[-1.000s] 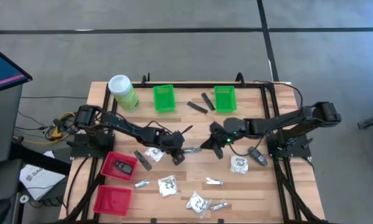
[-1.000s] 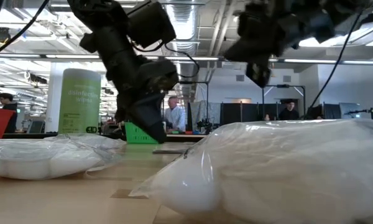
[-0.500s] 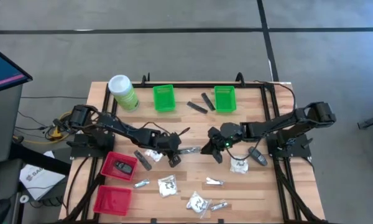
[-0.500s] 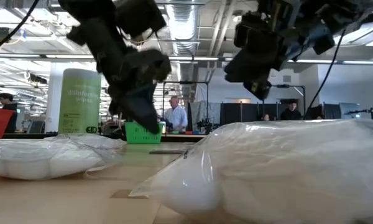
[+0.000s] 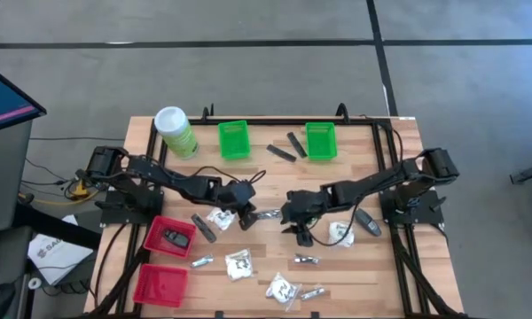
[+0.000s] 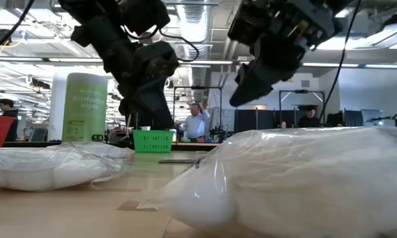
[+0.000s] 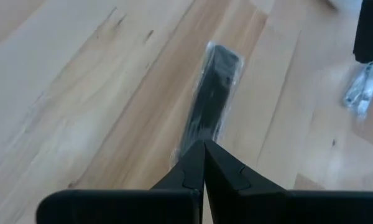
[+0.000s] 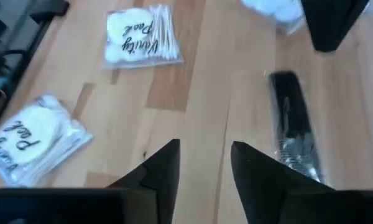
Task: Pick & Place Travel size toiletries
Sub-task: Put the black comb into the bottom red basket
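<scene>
At mid-bench, the left claw (image 5: 246,215) is closed (empty) over a wrapped stick (image 7: 212,96); at its 3 o'clock, the right claw (image 8: 203,163) gapes, packets (image 8: 140,34) scattered nearby.

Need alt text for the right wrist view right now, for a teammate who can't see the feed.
The right gripper hangs open over bare wooden table. Beyond its fingers, a dark comb in clear wrap lies to one side, and two white "Vanity Pack" packets to the other. A dark finger of the other arm shows at the far edge.
</scene>
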### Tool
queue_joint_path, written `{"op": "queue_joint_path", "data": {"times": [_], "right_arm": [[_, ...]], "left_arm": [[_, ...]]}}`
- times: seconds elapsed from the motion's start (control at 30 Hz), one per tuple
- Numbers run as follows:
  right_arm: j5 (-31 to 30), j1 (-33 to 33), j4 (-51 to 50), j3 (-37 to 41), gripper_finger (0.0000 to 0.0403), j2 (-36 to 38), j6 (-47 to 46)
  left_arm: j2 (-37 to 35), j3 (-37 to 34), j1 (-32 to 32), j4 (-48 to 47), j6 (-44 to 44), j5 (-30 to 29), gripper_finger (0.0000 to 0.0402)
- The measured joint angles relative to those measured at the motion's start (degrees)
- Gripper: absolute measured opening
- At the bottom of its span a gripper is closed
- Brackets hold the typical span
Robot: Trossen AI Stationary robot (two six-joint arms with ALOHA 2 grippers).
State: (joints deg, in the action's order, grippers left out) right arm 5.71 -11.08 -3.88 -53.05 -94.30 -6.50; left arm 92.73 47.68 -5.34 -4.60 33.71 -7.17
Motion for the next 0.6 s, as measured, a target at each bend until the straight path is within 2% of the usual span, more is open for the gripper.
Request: {"op": "queue_joint_path", "data": {"times": [0.1,0.23,0.3,0.43,0.53,0.6], "right_arm": [[-3.24,-1.29,-0.44,-0.14,0.0158,0.15,0.43],[-7.64,-2.50,-0.76,3.03,0.0183,0.83,-4.72],[-9.06,-2.76,3.89,7.62,0.0195,2.48,-5.07],[-12.27,-2.00,19.72,16.55,0.0215,4.46,-3.93],[-12.00,-0.24,21.00,18.77,0.0222,4.67,-5.29],[-11.99,0.89,20.24,18.73,0.0224,4.70,-2.94]], "left_arm": [[0.00,0.04,-1.05,1.58,1.37,0.03,0.0000],[0.00,0.04,-2.66,3.23,4.88,-0.19,0.0000],[0.00,0.04,-3.23,3.31,6.59,-0.72,0.0000],[0.00,0.04,-3.89,3.26,8.78,-2.96,0.0000],[0.00,0.04,-3.67,3.20,11.60,-2.99,0.0000],[0.00,0.04,-3.56,3.16,11.76,-3.21,0.0000]]}}
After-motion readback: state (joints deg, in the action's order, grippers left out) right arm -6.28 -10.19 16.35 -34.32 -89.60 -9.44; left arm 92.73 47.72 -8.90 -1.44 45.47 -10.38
